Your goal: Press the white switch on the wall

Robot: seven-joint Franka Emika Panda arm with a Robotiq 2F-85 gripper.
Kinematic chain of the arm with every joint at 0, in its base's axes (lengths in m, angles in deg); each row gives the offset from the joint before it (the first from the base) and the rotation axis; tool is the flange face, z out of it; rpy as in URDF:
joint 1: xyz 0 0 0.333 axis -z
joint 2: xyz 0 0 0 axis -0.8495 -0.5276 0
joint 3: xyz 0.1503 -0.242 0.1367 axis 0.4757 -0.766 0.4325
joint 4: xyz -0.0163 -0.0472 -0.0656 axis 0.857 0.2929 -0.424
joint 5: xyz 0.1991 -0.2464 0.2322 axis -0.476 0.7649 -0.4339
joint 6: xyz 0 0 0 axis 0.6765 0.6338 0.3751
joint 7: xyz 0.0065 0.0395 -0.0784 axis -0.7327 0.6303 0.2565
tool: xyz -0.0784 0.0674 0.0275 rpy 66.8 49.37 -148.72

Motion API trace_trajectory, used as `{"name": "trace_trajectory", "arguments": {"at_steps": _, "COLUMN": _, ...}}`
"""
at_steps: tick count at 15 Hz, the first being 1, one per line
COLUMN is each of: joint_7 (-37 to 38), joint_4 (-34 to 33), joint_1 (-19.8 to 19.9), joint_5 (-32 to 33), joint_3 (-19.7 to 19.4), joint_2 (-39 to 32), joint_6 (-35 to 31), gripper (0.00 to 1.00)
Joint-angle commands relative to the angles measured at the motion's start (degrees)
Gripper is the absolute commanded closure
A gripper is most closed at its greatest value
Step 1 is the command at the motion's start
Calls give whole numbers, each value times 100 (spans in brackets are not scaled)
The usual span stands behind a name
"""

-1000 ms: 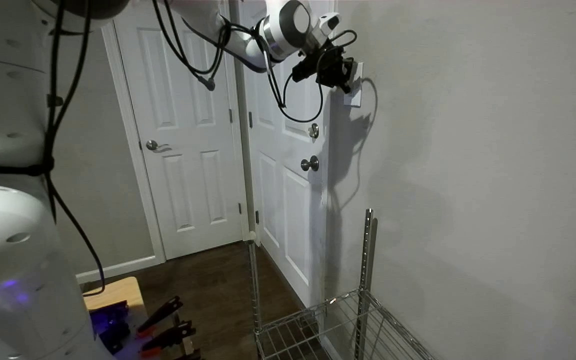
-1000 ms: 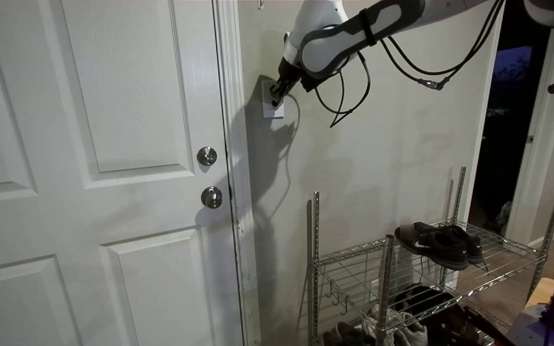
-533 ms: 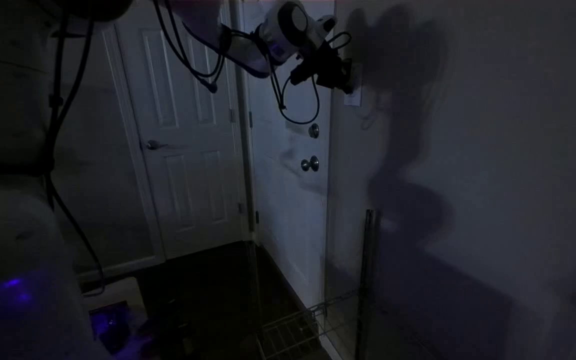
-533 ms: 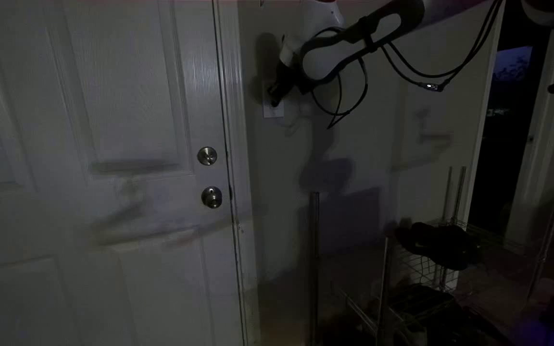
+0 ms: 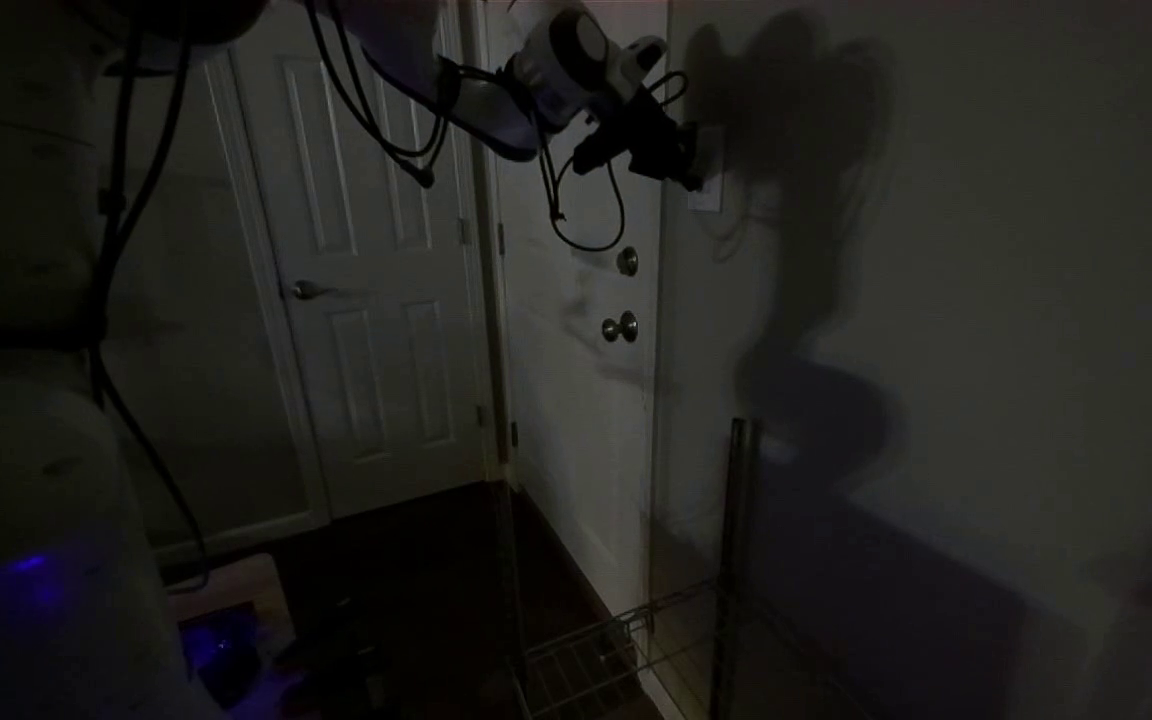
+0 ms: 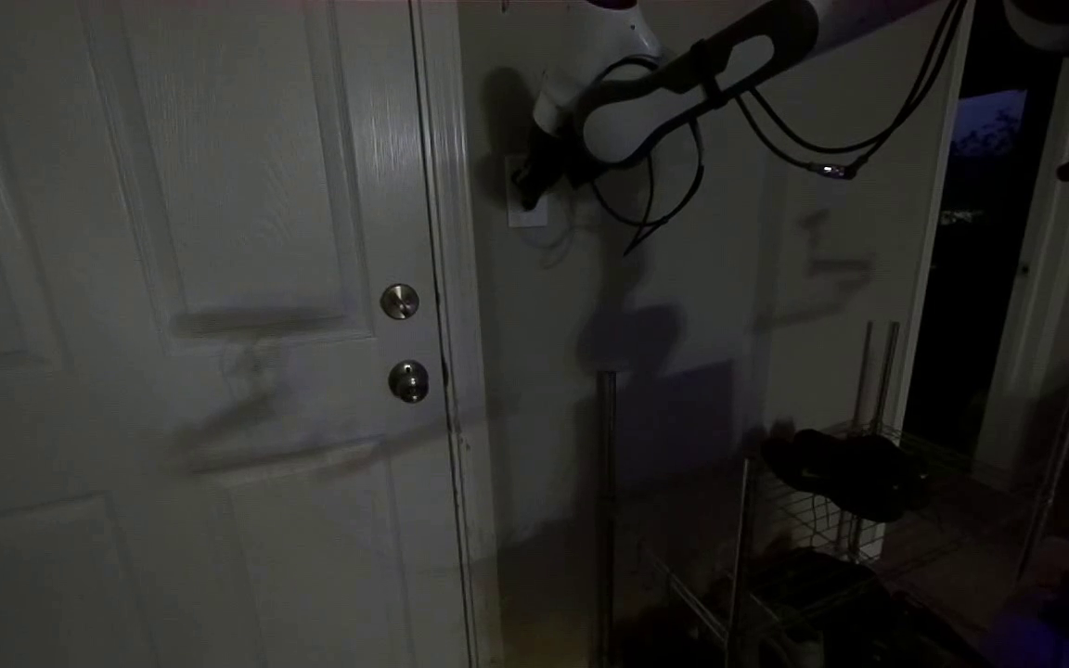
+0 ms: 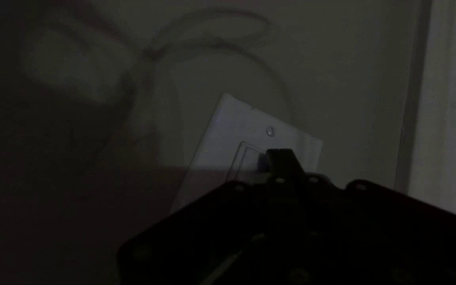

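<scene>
The white switch [image 5: 706,198] is an upright plate on the light grey wall [image 5: 986,250], beside the door frame. It shows in both exterior views [image 6: 527,217] and, tilted, in the wrist view [image 7: 220,148], where its framed rocker is partly hidden by my fingers. My gripper [image 7: 282,154] is shut and holds nothing; its black fingertips are together in front of the rocker's edge. In both exterior views the gripper [image 5: 694,184] [image 6: 527,197] covers the middle of the plate. The picture is dark, and I cannot tell whether the tips touch the switch.
A white panelled door [image 6: 247,204] with a round knob [image 6: 408,381] stands beside the switch. A metal wire shelf [image 6: 607,436] with dark shoes [image 6: 845,473] stands below along the wall. Loose cables [image 5: 622,215] hang from the arm.
The room was brightly lit one second ago and has been dark since half a second ago. The gripper and wrist have shifted slightly left and down in the exterior views, staying by the switch.
</scene>
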Motion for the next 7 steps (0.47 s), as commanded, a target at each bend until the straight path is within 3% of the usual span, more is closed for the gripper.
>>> {"name": "trace_trajectory", "arguments": {"at_steps": 1, "joint_7": 89, "joint_4": 689, "joint_1": -12, "joint_5": -148, "joint_3": 135, "joint_2": 587, "joint_6": 26, "gripper": 99}}
{"name": "trace_trajectory", "arguments": {"at_steps": 7, "joint_7": 209, "joint_4": 1404, "joint_1": 76, "joint_5": -328, "joint_3": 372, "joint_2": 1218, "joint_6": 42, "gripper": 99}}
